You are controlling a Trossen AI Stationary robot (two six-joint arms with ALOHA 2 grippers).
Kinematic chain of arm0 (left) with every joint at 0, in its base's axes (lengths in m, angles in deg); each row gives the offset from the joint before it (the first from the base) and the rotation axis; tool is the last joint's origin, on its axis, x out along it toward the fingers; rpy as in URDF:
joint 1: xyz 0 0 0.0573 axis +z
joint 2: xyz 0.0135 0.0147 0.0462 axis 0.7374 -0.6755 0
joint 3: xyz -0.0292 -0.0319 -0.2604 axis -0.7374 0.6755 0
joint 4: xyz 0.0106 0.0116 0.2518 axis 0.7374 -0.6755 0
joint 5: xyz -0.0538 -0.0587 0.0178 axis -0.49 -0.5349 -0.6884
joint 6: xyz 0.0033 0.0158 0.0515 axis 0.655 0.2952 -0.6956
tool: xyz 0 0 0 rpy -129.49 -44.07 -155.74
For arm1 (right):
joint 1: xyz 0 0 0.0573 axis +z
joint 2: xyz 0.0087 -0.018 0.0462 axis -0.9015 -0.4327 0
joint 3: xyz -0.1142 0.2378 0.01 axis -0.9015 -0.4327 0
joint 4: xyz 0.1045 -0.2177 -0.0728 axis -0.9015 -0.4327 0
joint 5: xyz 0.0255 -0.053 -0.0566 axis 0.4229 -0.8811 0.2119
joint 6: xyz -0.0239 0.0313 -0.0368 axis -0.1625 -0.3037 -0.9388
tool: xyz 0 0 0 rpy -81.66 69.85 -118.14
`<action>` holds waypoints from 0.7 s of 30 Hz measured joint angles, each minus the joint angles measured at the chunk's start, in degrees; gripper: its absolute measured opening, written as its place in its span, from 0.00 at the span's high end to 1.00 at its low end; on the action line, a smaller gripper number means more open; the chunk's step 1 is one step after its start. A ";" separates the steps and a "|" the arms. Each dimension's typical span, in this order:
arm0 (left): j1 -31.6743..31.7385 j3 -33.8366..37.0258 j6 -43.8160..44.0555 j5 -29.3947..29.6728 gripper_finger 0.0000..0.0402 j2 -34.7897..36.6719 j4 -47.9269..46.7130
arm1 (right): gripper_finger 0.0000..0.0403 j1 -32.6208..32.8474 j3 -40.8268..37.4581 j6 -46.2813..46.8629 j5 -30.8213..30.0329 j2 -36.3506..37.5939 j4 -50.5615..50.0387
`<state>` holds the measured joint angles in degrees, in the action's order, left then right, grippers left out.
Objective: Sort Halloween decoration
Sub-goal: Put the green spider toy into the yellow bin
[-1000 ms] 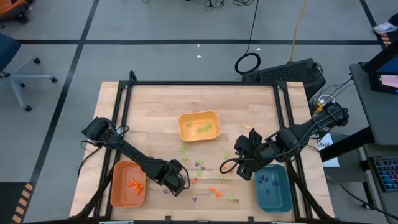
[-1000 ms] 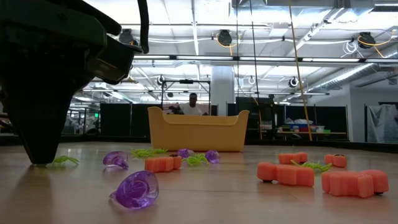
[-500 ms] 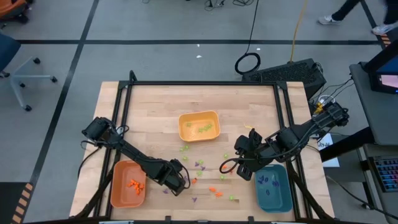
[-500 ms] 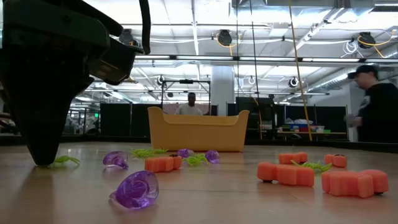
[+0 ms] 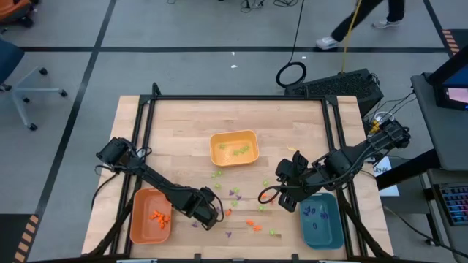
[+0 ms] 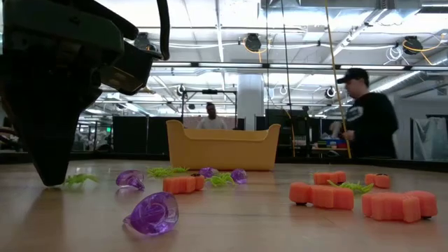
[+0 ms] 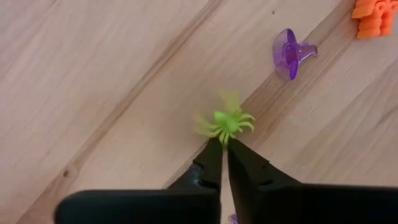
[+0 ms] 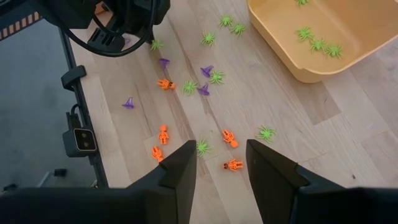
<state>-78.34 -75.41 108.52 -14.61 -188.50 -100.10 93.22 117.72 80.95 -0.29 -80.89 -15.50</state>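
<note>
Tiny orange, green and purple Halloween decoration pieces [image 5: 248, 219] lie loose on the wooden table between three trays. My left gripper [image 7: 224, 147] stands low at the near left, fingers pointing down and shut at a green spider [image 7: 227, 121], also in the low view [image 6: 80, 180]. My right gripper [image 8: 221, 163] hangs open above the table beside the teal tray [image 5: 322, 219], with nothing between its fingers. A purple piece [image 7: 290, 52] and an orange piece [image 7: 374, 15] lie close to the spider. My left gripper pinches the green spider at its near edge, by the legs [image 7: 219, 138], with only the very ends of its two fingers. The fingers come from above, pointing down. The spider's body sticks out beyond the fingertips, low at the tabletop.
An orange tray [image 5: 151, 216] with orange pieces sits at the near left. A yellow tray [image 5: 235, 148] with green spiders stands mid-table. The teal tray holds purple pieces. Black frame rails [image 5: 142, 146] border the table. A person [image 6: 367, 119] stands in the room behind.
My left gripper has shut over the green spider, and the spider has shifted slightly beside the finger. A person has walked across the room behind the table.
</note>
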 joint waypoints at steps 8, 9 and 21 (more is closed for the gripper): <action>0.00 0.00 0.00 0.06 1.00 0.00 -0.03 | 0.69 0.00 0.00 0.01 0.00 0.00 0.02; 0.00 0.00 0.00 0.00 1.00 0.00 0.03 | 0.69 0.00 0.00 -0.01 0.00 0.00 0.02; 0.00 -0.09 0.56 -3.32 1.00 2.87 3.22 | 0.69 -0.02 0.00 0.00 -0.01 0.04 0.39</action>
<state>-78.34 -75.50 109.08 -17.93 -185.62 -96.88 93.20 117.72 80.95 -0.30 -80.85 -15.11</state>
